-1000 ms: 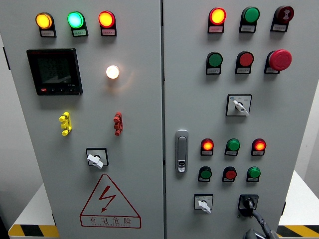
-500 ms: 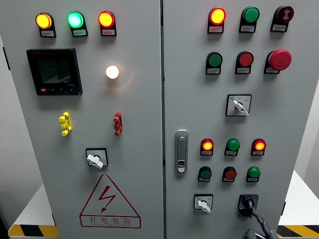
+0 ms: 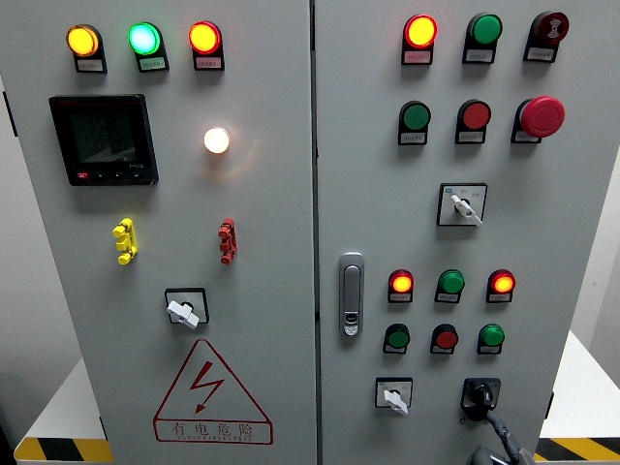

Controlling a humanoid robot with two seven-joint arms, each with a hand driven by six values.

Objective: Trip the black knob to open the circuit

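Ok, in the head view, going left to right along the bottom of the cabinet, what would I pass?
Warning triangle sign → white selector switch → black knob, with a robot finger reaching up to it from the bottom edge.

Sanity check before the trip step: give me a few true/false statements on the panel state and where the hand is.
1. The black knob sits at the lower right of the right door. True.
2. The right hand has a finger reaching up to the black knob. True.
3. The white lamp on the left door is dark. False: it glows.
4. The red mushroom button is on the left door. False: it is at the upper right of the right door.
5. The warning triangle is below the left door's white switch. True.
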